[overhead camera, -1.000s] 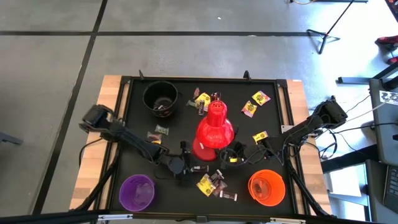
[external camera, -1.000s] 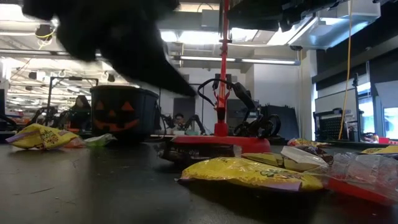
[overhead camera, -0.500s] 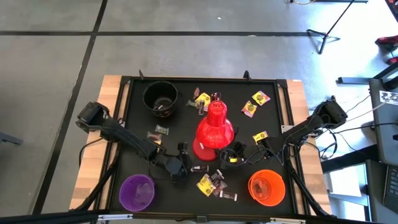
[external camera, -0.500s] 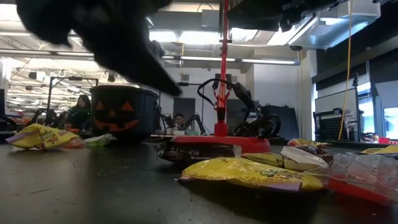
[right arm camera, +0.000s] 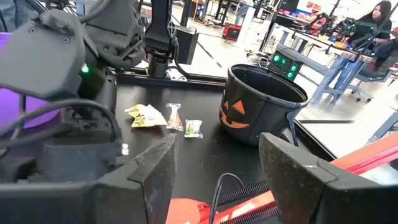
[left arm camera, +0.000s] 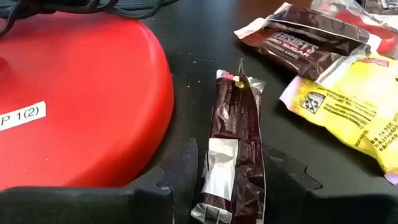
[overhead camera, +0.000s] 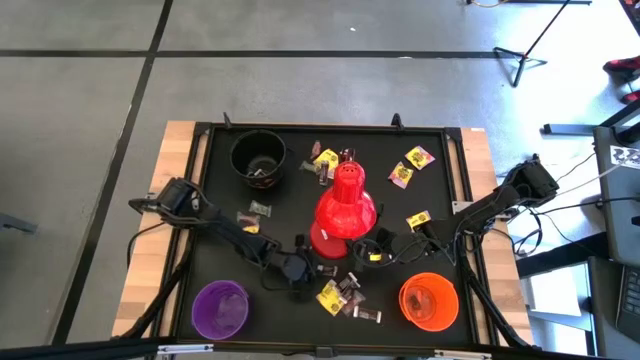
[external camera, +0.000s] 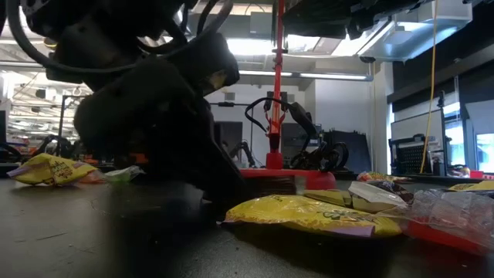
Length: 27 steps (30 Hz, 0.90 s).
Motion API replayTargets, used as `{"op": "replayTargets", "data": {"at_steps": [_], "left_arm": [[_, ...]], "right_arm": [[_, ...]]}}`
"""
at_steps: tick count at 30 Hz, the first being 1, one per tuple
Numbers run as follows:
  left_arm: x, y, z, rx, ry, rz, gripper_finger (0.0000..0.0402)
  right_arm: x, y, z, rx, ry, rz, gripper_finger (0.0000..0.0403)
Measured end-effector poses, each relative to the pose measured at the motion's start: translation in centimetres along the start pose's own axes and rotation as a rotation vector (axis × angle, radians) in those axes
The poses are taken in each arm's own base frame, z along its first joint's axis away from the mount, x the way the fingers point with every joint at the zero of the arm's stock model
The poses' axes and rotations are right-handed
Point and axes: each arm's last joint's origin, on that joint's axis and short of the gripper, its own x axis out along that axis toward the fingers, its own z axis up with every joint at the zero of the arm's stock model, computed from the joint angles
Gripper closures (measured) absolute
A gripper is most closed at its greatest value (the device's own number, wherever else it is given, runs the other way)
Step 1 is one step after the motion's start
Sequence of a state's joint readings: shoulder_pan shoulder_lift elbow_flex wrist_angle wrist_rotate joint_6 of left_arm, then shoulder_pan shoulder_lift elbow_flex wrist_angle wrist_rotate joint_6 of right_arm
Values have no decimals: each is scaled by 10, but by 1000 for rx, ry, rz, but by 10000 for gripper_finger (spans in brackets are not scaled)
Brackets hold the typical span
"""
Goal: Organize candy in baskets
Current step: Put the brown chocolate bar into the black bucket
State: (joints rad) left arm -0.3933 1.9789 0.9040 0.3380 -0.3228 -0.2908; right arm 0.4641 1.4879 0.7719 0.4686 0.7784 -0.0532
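Worktop (overhead camera: 215, 215): candy scattered around red lamp (overhead camera: 345, 208); black bucket (overhead camera: 258, 157) upper left of high view, purple bucket (overhead camera: 220, 308) lower left, orange bucket (overhead camera: 429, 301) lower right.

Step judged: pick-up of one sweet.

Left pincer (overhead camera: 300, 270) lowered at lower centre beside lamp base, fingers parted astride brown candy bar (left arm camera: 231, 149), not yet clamped. Closing, then lifting called for.

Bar's long axis runs between fingers, pointing away from wrist.

Right pincer (overhead camera: 362, 250) waiting right of lamp base, held open, nothing gripped.

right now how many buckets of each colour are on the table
black bucket: 1
purple bucket: 1
orange bucket: 1
total: 3
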Motion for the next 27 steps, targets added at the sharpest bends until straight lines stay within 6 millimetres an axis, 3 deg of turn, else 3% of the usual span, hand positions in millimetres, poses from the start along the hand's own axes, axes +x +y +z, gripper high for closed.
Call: {"op": "replayTargets", "data": {"at_steps": [4, 13, 22, 27], "left_arm": [[2, 2, -1, -17, 2, 8, 271], [1, 2, 2, 1, -20, 11, 389], [-4, 2, 8, 41, -50, 22, 399], [-29, 4, 31, 56, -104, 30, 401]], "right_arm": [[0, 0, 0, -1, 1, 0, 178], [0, 0, -2, 9, 14, 1, 178], [0, 0, -2, 8, 19, 1, 178], [0, 0, -3, 4, 23, 1, 178]]}}
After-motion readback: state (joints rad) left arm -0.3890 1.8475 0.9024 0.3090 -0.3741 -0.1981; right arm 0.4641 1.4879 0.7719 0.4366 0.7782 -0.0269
